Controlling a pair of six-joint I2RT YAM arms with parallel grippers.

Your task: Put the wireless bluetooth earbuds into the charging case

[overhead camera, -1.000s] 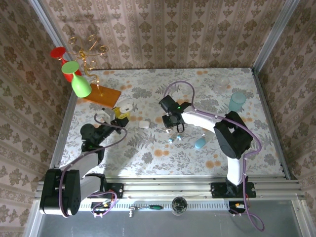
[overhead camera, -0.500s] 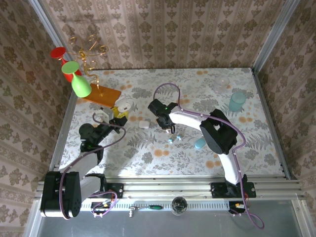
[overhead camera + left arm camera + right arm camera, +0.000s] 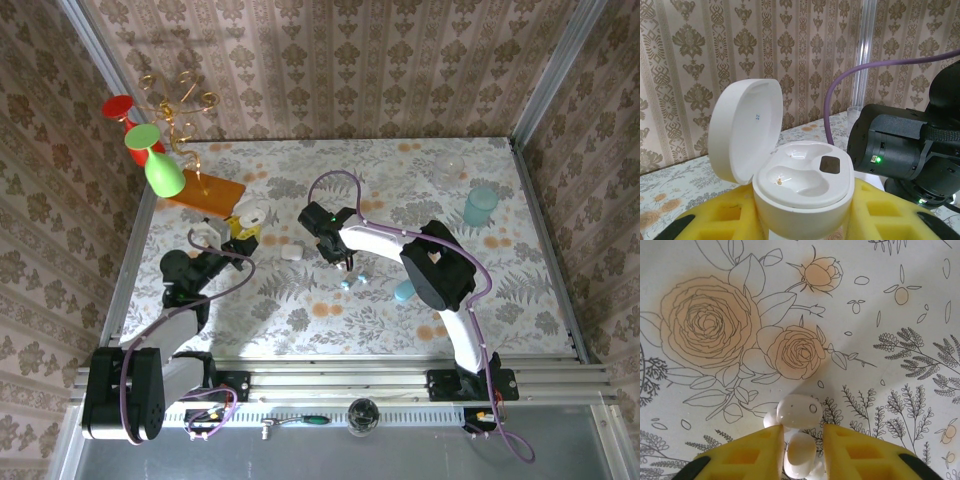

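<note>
We are holding the small white glossy case open and empty in our left hand. Our right hand is closing in on one tiny white earbud; its twin is waiting on the desk.

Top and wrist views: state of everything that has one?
Round case: lid open, wells empty, held.
Left gripper: shut on round case.
Right gripper: part open at white piece.
Small white case: looks shut, not held.
Earbuds: loose, not in any case.
Blue capsule: lying on its side.
Teal cup: upright.
</note>
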